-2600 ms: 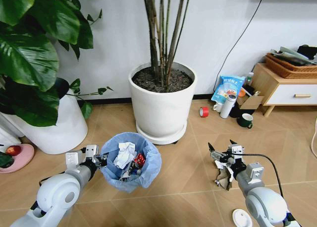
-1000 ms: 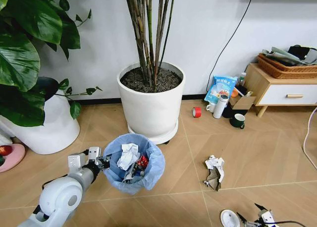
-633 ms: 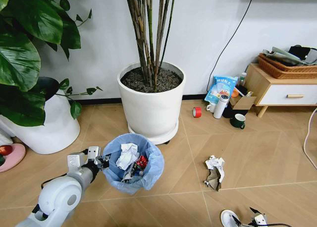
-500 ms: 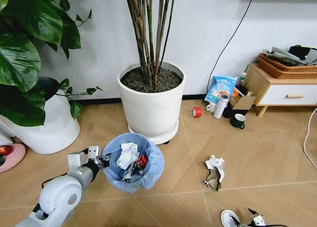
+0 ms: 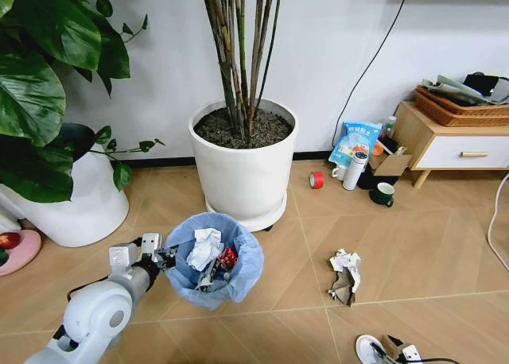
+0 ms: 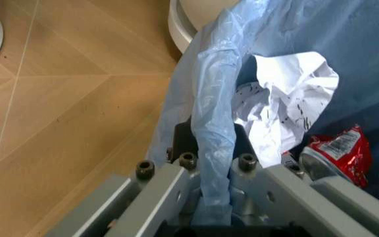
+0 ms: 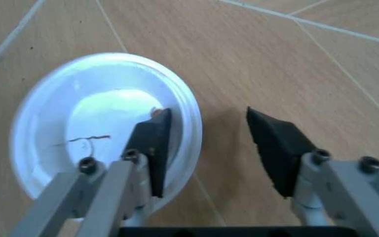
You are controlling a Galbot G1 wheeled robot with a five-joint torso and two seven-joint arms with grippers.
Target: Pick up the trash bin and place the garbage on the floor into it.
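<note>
The trash bin (image 5: 213, 261), dark with a light blue bag over its rim, stands on the floor (image 5: 413, 245) in front of the middle plant pot. My left gripper (image 5: 165, 260) is shut on its near-left rim; the left wrist view shows the bag's edge (image 6: 210, 123) clamped between the fingers. Inside lie a white paper wad (image 6: 288, 98) and a red scrap (image 6: 337, 150). Garbage on the floor: a crumpled paper (image 5: 345, 275) and a white round lid (image 5: 366, 347). My right gripper (image 7: 209, 133) is open low over the lid (image 7: 91, 118), one finger above it, the other above bare parquet.
A big white plant pot (image 5: 242, 169) stands just behind the bin, and another pot (image 5: 71, 201) at the left under large leaves. At the back right are a red tape roll (image 5: 316, 180), a mug (image 5: 383, 194), a bottle and a low wooden cabinet (image 5: 449, 145).
My right gripper has come down to the lower edge of the head view, closer to the white lid. The left gripper and the bin have stayed still.
</note>
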